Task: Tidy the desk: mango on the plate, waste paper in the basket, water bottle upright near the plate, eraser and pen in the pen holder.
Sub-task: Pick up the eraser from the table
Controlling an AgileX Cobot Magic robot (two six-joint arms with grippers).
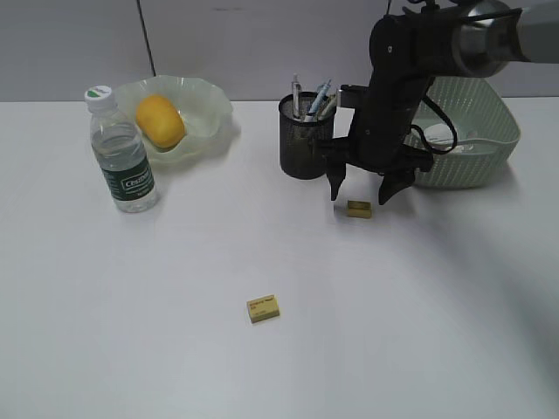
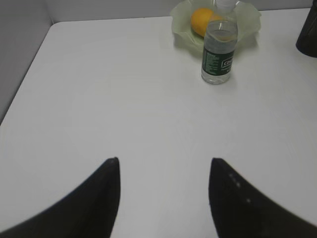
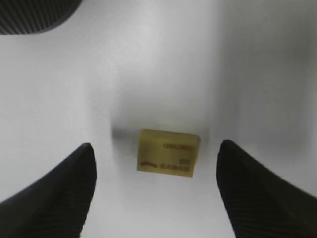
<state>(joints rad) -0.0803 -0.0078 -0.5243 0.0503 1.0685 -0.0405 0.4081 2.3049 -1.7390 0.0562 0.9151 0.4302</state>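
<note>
While both grippers stand wide apart at the jaws and hold nothing, the count runs: two small yellow erasers, one mango, one plate, one water bottle, one pen holder, one basket. The right gripper (image 1: 360, 194) hangs spread just above the far eraser (image 1: 359, 209), which lies on the desk (image 1: 175, 332) between the fingertips without touching them, at about five o'clock from the pen holder (image 1: 306, 138). Several pens (image 1: 314, 98) stand in that mesh cup. The near eraser (image 1: 265, 308) lies alone toward six o'clock. The mango (image 1: 160, 121) sits in the plate (image 1: 205, 98) at ten o'clock, the water bottle (image 1: 121, 150) upright just beside it. The basket (image 1: 489, 131) stands at two o'clock behind the arm. The left gripper (image 2: 163, 198) hovers over bare white tabletop. A grey wall (image 1: 262, 44) backs the desk.
</note>
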